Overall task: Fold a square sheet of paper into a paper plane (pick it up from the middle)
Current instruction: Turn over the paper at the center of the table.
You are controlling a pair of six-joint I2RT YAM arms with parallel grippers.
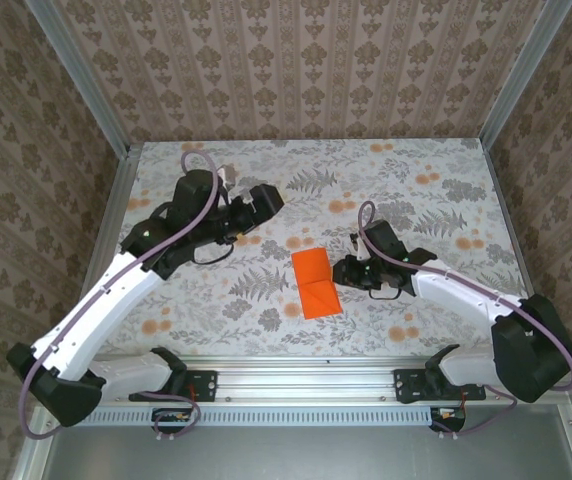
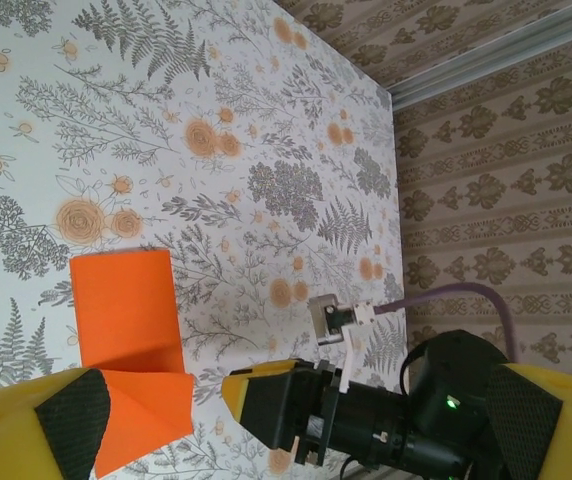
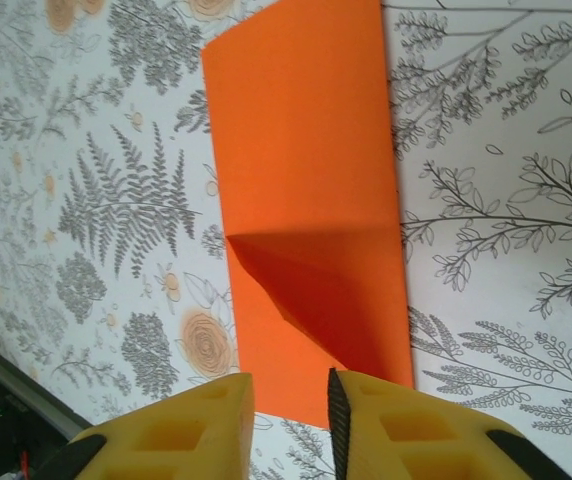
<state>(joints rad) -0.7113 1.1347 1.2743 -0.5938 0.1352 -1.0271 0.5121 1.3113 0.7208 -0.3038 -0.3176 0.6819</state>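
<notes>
Right gripper (image 3: 291, 385), jaws narrowly parted and holding nothing, with the thin, bright orange, partly folded sheet of paper (image 3: 306, 150) flat just beyond its fingertips (image 3: 216, 405), and left gripper (image 2: 166, 395) spread wide nearby: we would press the raised flap (image 3: 316, 290) down along its crease squarely.

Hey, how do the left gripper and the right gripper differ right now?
The left gripper stands wide open; the right gripper has only a narrow gap between its jaws. The left gripper sits well away from the folded orange paper; the right gripper sits right at the paper's edge, low over it. Both have yellow fingers, and neither looks clamped on the paper.
</notes>
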